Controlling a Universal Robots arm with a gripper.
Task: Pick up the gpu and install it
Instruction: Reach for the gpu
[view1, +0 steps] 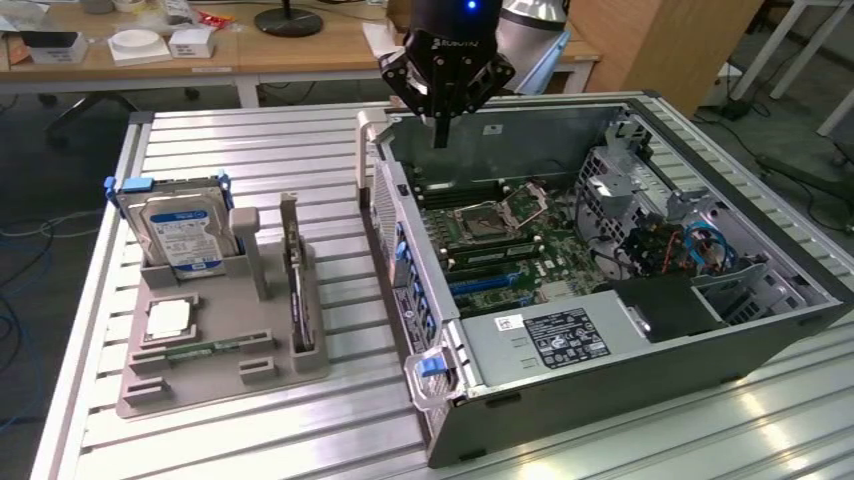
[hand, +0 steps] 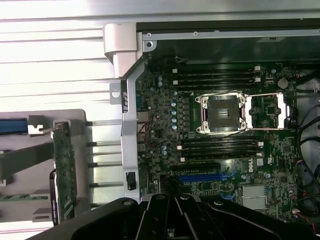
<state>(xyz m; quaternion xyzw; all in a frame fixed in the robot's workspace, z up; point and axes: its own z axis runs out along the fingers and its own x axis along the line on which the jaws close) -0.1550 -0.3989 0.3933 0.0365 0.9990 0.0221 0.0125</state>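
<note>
the gripper (view1: 439, 135) hung clenched and empty above the rim of the computer case (view1: 641, 375), while the gpu (view1: 296, 290) stood on edge in a holder (view1: 200, 385) beside that case, so a crooked grasp could tip the thin card.

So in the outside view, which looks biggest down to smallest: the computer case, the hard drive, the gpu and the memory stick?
1. case, by far the largest.
2. hard drive, a boxy block.
3. gpu, long but seen edge-on as a thin strip, so its place against the drive is unsure.
4. memory stick, smallest.
</note>
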